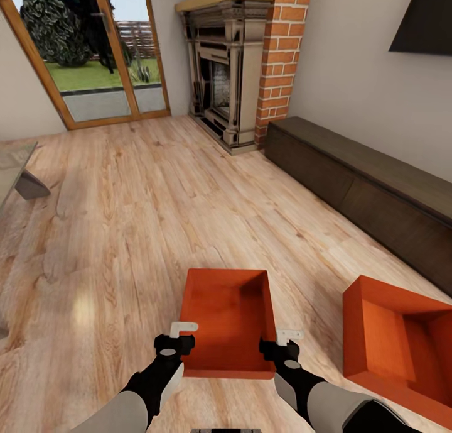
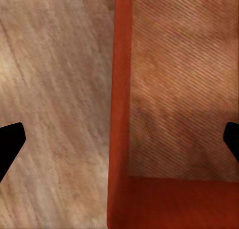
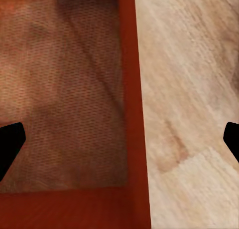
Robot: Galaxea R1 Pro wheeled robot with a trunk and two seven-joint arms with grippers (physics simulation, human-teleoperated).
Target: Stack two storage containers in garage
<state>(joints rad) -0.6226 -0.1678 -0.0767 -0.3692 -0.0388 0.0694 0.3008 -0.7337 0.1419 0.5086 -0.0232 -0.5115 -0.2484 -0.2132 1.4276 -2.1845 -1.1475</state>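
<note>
Two orange-red storage containers stand open-topped on the light wood floor of the living room. One container (image 1: pixel 227 310) lies right in front of me; the other (image 1: pixel 395 342) sits to its right, near the dark cabinet. My left gripper (image 1: pixel 181 334) hangs over the near container's left wall and is open; in the left wrist view that wall (image 2: pixel 119 104) runs between the two dark fingertips (image 2: pixel 11 143). My right gripper (image 1: pixel 284 344), also open, is over the right wall (image 3: pixel 132 89), with its fingertips (image 3: pixel 11 145) spread to either side.
A long dark low cabinet (image 1: pixel 370 181) runs along the right wall under a black TV (image 1: pixel 424 18). A brick fireplace (image 1: pixel 235 62) stands ahead, wood-framed glass doors (image 1: pixel 94 56) at the back left, and a glass table edge (image 1: pixel 16 169) at the left.
</note>
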